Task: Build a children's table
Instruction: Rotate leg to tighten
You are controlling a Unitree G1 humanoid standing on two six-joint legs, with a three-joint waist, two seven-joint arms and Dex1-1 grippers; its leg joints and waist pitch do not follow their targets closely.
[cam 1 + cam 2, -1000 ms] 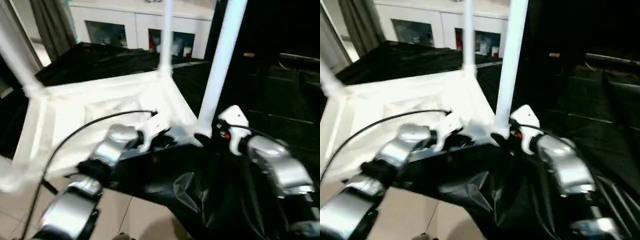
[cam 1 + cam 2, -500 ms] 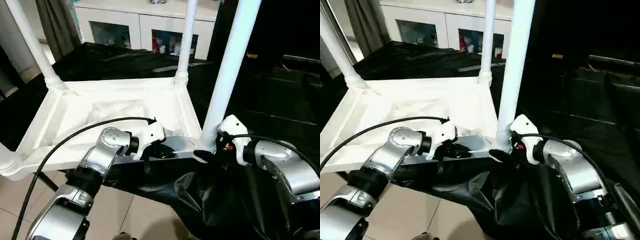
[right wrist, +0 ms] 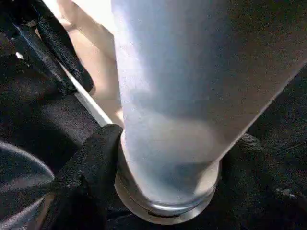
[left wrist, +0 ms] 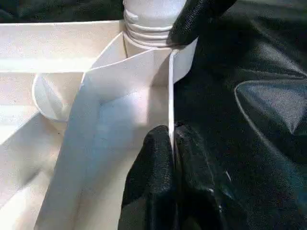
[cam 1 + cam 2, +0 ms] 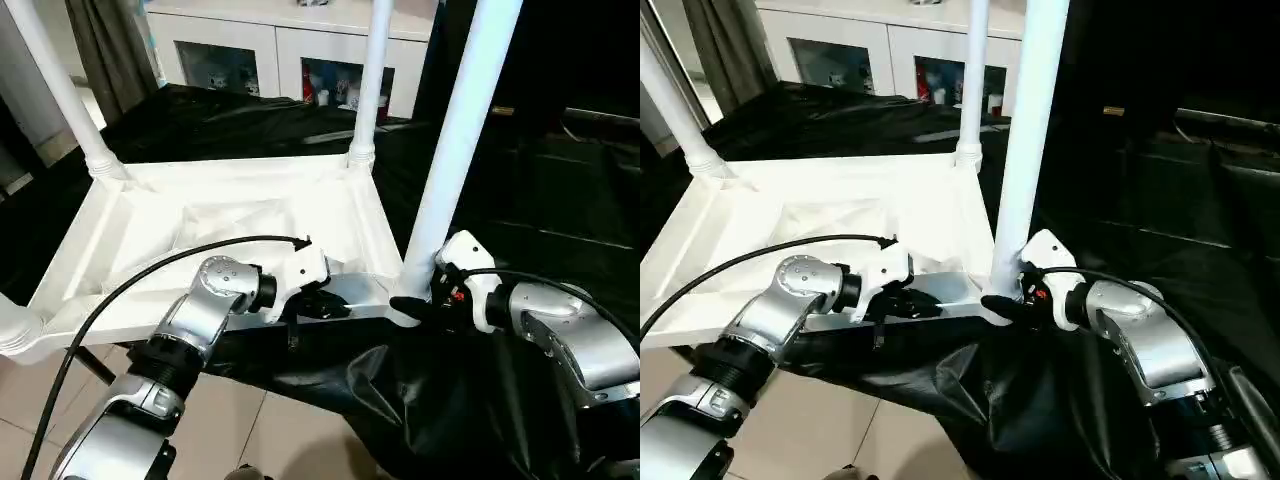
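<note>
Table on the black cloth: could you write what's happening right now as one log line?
tabletop: upside down | left gripper: pinching rim | right gripper: around near leg base | legs standing

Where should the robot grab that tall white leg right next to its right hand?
Low down, just above the ring at the foot of the near leg, where it enters the tabletop corner. It stands upright and round, so the right tool should come from the side, one finger either side, as it sits now.
</note>
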